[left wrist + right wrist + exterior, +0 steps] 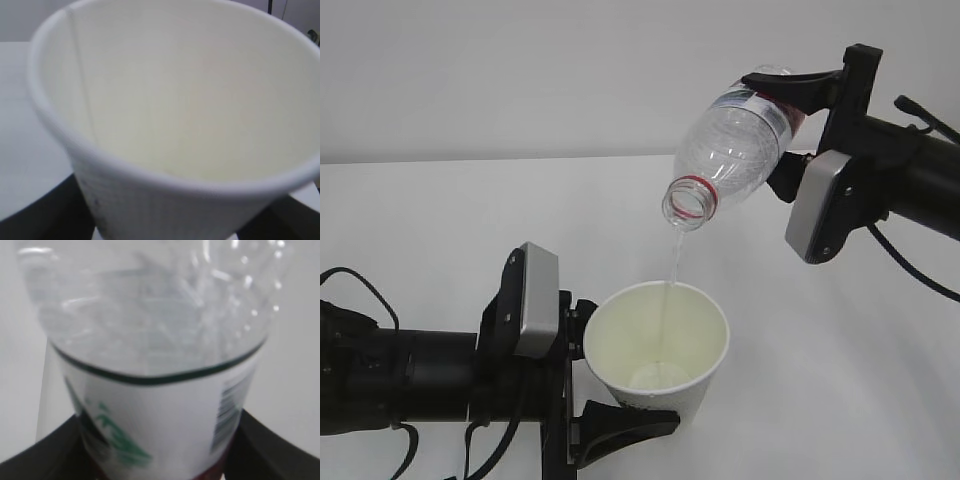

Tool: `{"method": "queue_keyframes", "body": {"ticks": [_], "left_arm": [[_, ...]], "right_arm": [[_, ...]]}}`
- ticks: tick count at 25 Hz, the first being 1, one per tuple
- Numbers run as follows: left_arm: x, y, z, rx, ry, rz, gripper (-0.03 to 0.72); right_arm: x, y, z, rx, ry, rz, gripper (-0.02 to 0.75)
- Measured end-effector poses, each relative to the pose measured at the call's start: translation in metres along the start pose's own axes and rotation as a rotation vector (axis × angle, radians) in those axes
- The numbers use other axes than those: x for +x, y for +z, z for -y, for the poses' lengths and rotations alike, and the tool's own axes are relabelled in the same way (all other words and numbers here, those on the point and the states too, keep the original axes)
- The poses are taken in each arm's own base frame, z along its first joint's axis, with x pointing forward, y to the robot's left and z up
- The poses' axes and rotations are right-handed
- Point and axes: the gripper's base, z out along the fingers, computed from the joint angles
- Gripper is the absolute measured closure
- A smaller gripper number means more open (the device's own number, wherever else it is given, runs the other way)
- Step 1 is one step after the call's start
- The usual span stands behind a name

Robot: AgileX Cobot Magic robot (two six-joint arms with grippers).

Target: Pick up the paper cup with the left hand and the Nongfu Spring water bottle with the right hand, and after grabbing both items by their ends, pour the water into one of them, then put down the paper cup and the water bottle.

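Observation:
The white paper cup (658, 350) is held upright and a little tilted at the lower middle, my left gripper (605, 380) shut around its lower wall. Its cream inside fills the left wrist view, the cup (175, 100) sitting between two dark fingers (45, 210). Above it my right gripper (790, 125) is shut on the Nongfu Spring water bottle (735, 145), tilted mouth-down with its red neck ring over the cup. A thin stream of water (671, 275) falls from the open mouth into the cup. In the right wrist view the bottle (160, 410) shows its label and clear body.
A white table (440, 220) runs under both arms, with a plain pale wall (520, 70) behind. Black cables (360, 290) loop by the left arm at the left edge, and another cable (920, 275) hangs from the right arm.

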Motion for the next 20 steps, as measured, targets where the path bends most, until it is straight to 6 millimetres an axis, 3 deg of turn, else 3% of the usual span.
{"method": "queue_keyframes", "body": {"ticks": [20], "left_arm": [[0.0001,0.0,0.0,0.0,-0.027,-0.001,0.152]], "right_arm": [[0.0,0.0,0.0,0.0,-0.002,0.0,0.255]]}}
